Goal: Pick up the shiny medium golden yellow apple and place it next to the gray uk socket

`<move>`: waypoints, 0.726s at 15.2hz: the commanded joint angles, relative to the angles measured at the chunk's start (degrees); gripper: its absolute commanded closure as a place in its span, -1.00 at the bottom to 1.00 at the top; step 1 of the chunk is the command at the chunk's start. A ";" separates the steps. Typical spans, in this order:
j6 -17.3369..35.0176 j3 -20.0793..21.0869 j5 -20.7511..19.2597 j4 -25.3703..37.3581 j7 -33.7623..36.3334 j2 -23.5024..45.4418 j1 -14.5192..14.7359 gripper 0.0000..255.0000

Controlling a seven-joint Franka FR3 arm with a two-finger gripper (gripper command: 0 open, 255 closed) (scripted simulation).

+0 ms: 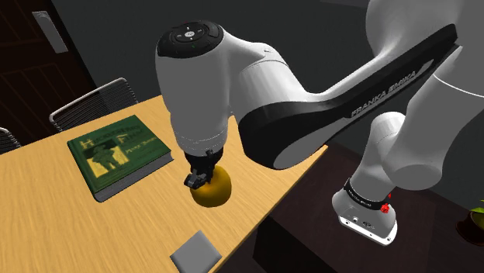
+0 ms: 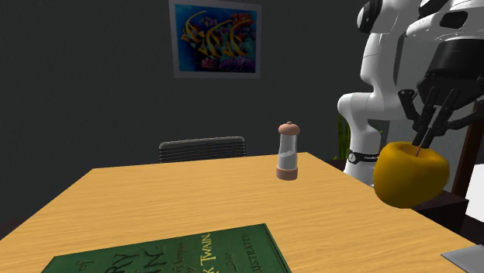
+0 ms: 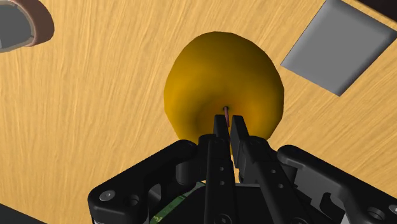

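**Looks like a dining room in somebody's house**

Pretty homey setup here. There's a light wooden table (image 2: 194,202) with a salt grinder (image 2: 288,152) standing on it and a green hardback book (image 1: 118,153) lying flat. A dark chair (image 2: 202,147) is pushed in at the far edge. A framed picture of colourful fish (image 2: 215,37) hangs on the dark grey wall. A bit of leafy plant (image 1: 475,219) pokes into the shoulder view's lower right corner.
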 commanded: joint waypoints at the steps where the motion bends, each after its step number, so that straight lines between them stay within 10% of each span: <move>1: 1.54 0.16 -0.59 -0.85 0.70 0.85 -0.01 1.00; 11: 7.42 0.45 -2.85 -4.71 3.25 3.54 -0.10 1.00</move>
